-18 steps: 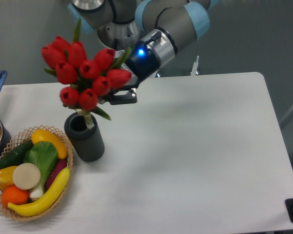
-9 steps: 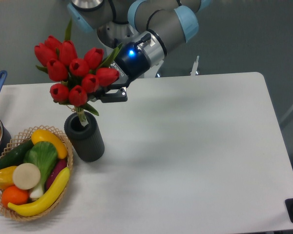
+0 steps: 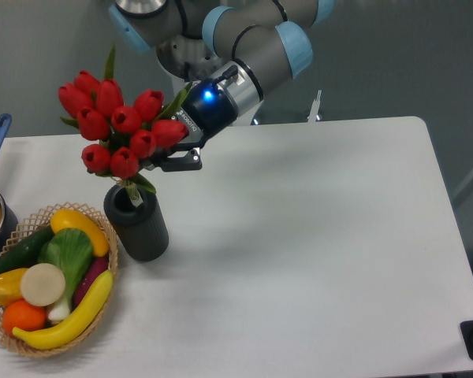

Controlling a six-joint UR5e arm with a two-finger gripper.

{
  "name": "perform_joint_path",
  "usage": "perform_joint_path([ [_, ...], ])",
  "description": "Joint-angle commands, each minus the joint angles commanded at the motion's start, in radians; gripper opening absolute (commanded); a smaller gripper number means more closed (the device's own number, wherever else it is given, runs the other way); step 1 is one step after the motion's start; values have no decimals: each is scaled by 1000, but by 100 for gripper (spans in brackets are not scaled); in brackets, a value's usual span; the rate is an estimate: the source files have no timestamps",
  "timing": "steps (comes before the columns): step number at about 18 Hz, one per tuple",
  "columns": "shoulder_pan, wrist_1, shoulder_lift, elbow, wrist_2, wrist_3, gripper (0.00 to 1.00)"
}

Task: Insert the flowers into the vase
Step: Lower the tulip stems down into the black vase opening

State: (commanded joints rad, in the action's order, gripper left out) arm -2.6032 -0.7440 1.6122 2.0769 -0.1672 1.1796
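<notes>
A gripper (image 3: 167, 157) clamps the light, floppy, crushable tulip bunch (image 3: 114, 120) by its stems, the ends just above the ribbed vase (image 3: 138, 223).

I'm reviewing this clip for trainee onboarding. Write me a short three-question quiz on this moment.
1. True or false: the stem ends of the flowers are inside the mouth of the vase.
2. What is the tool holding?
3. The basket lies: A) beside the vase, B) at the table's far right, C) under the arm.

Key: 1 false; 2 the flowers, as far as can be seen; 3 A.
</notes>
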Motion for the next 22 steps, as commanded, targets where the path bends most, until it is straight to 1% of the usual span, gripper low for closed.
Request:
perform_joint_path([
  [6, 6, 2, 8, 48, -3, 83, 10],
  [10, 8, 6, 28, 52, -3, 94, 11],
  [12, 6, 5, 44, 60, -3, 123, 12],
  [17, 8, 5, 52, 112, -5, 178, 16],
  [22, 8, 3, 74, 130, -11, 218, 26],
])
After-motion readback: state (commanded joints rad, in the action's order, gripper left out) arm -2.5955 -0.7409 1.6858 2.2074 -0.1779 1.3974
